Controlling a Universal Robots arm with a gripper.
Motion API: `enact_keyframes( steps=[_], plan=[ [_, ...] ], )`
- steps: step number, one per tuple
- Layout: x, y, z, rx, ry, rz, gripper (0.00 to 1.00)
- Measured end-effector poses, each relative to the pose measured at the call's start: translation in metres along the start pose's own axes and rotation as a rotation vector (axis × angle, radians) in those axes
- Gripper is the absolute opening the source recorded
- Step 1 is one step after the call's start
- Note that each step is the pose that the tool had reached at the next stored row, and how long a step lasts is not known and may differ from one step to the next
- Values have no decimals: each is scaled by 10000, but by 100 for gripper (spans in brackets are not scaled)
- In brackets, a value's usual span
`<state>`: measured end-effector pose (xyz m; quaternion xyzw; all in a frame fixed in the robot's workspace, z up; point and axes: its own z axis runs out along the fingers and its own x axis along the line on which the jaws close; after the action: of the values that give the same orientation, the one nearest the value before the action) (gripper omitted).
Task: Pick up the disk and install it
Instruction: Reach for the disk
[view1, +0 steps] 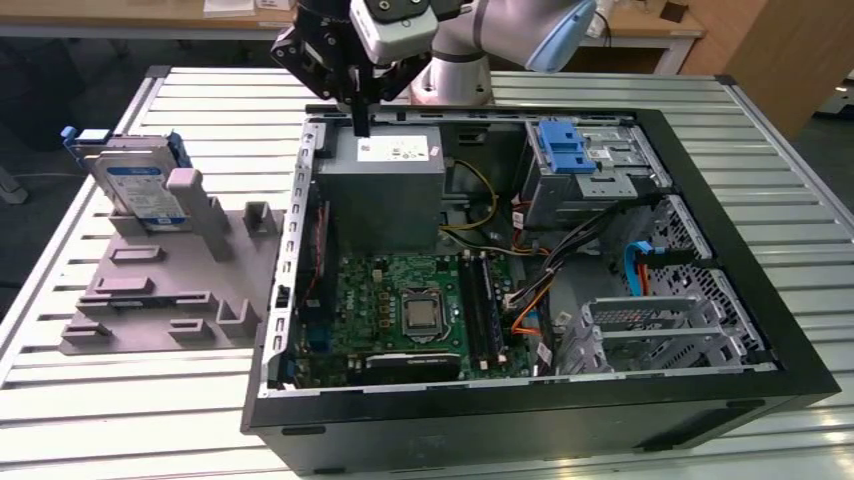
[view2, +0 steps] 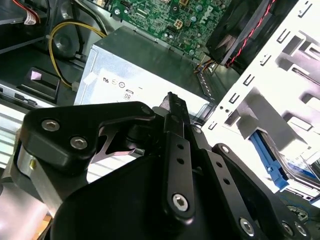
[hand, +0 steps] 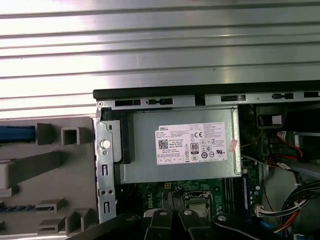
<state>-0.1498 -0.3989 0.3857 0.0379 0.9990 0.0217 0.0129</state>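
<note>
A slatted metal table (view1: 160, 400) holds one black computer case (view1: 534, 420) lying open. Nearest in the exterior view is the case's bottom wall. Behind it lie one green motherboard (view1: 400, 310) and, toward the exterior view's right, a bare metal drive cage (view1: 654, 325). Further back sits one grey power supply (view1: 387, 195) with a white sticker, and to its right a second cage carries one blue tab (view1: 567, 150). One gripper (view1: 360, 128) hangs over the far edge of the power supply, its fingers drawn together on nothing, beneath the single grey arm (view1: 507, 30). One disk (view1: 140, 190) stands upright in the far end of a grey fixture (view1: 160, 280) on the table. It is outside the case on the exterior view's left, well apart from the gripper and untouched. The exterior view gives the disk's blue-and-white label. The first wrist view looks straight down on the power supply's sticker and the fixture's slots, with the fingers (hand: 160, 222) side by side. The second wrist view shows yellow cables (view2: 60, 50) beside the power supply and a black fan (view2: 240, 30).
</note>
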Motion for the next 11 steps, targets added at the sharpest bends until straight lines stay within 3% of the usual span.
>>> enact_keyframes(
  steps=[11],
  plan=[
    [47, -4, 14, 0, 0, 0, 11]
  ],
)
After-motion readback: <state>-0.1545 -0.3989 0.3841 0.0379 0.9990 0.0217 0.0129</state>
